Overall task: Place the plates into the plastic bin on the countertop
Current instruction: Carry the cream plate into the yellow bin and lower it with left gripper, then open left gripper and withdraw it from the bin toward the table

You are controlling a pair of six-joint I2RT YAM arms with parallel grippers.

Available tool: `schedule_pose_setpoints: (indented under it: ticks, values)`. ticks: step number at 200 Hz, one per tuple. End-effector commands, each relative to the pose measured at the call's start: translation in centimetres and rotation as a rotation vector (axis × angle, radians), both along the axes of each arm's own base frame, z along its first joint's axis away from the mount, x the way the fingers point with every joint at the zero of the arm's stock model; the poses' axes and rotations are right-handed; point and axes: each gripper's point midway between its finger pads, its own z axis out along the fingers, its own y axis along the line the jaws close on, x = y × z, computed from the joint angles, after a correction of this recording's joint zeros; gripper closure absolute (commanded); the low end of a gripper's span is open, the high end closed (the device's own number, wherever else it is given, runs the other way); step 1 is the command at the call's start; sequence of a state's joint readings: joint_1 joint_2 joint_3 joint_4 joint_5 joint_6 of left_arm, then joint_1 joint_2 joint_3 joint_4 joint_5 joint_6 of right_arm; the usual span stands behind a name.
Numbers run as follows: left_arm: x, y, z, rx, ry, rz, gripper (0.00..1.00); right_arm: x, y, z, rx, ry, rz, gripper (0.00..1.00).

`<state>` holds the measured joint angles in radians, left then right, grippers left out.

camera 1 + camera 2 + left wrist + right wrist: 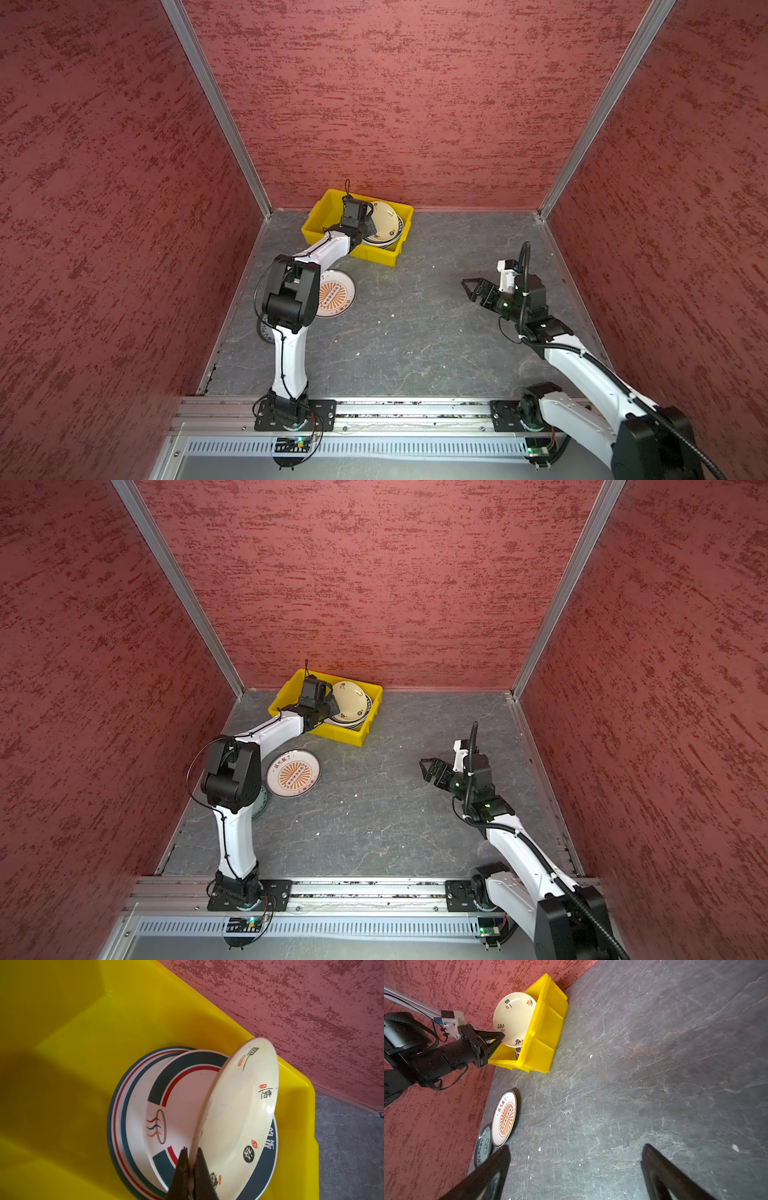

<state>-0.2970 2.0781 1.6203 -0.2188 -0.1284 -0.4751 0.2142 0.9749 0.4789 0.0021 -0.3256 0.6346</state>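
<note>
In both top views the yellow plastic bin (376, 254) (353, 736) stands at the back of the countertop (415, 332). My left gripper (192, 1150) (365, 222) reaches into it, shut on the rim of a cream plate (239, 1109) (384, 220) (512, 1018) that stands tilted on edge. Under it lie stacked plates (182, 1095) with dark green and red bands. An orange sunburst plate (337, 293) (505, 1118) and a blue-patterned plate (483, 1145) (259, 808) lie on the countertop by the left arm. My right gripper (576, 1147) (467, 290) hovers open and empty at the right.
Red textured walls (374, 104) close in the back and both sides, with the bin almost against the back wall. The left half of the bin (83, 1022) holds nothing. An aluminium rail (415, 409) runs along the front edge.
</note>
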Motion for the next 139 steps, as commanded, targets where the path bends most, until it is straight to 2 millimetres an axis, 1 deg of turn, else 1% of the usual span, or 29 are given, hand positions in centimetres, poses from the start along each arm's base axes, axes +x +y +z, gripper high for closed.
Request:
schedule_pose_setpoints:
  ticks: [1,7,26,35,43,63,71,75,77,106,115,118,139]
  values:
    - [0.2,-0.8,-0.7,0.032,0.034,-0.064,0.87,-0.3,-0.6,-0.2,-0.027,-0.008,-0.020,0.01]
    - [0.3,-0.9,-0.6,0.035,0.034,-0.075,0.81,-0.3,-0.6,-0.2,-0.028,-0.010,-0.020,0.01]
    - [0.5,-1.1,-0.5,0.051,0.024,-0.094,0.67,-0.3,-0.8,-0.4,-0.036,-0.005,-0.029,0.01]
    - [0.6,-1.0,-0.4,0.059,0.023,-0.100,0.57,-0.3,-0.8,-0.4,-0.039,-0.002,-0.030,0.01]
    - [0.6,-1.1,-0.3,0.066,0.024,-0.105,0.45,-0.2,-0.8,-0.4,-0.039,-0.002,-0.030,0.01]
    - [-0.1,-1.3,0.3,0.043,0.054,-0.121,0.28,-0.2,-0.8,-0.3,-0.036,-0.003,-0.030,0.01]
    - [-0.5,-1.3,0.7,0.033,0.050,-0.122,0.14,-0.2,-0.8,-0.3,-0.037,-0.002,-0.031,0.01]
    - [-0.8,-1.3,1.0,0.031,0.044,-0.122,0.02,-0.2,-0.8,-0.3,-0.038,-0.002,-0.031,0.01]
    - [-0.9,-1.3,1.2,0.029,0.040,-0.122,0.00,-0.2,-0.9,-0.3,-0.039,-0.002,-0.031,0.01]
    - [-3.1,-0.4,3.7,0.020,-0.026,-0.102,0.01,0.0,-0.8,-0.2,-0.040,-0.009,-0.030,0.01]
    - [-3.8,0.1,4.7,0.009,-0.052,-0.087,0.01,0.1,-0.7,-0.2,-0.039,-0.008,-0.027,0.01]
    - [-4.1,0.2,4.7,0.005,-0.054,-0.084,0.00,0.1,-0.7,-0.2,-0.039,-0.008,-0.027,0.01]
    - [-6.1,1.3,6.4,-0.017,-0.088,-0.056,0.01,0.4,-0.6,-0.1,-0.032,-0.008,-0.024,0.01]
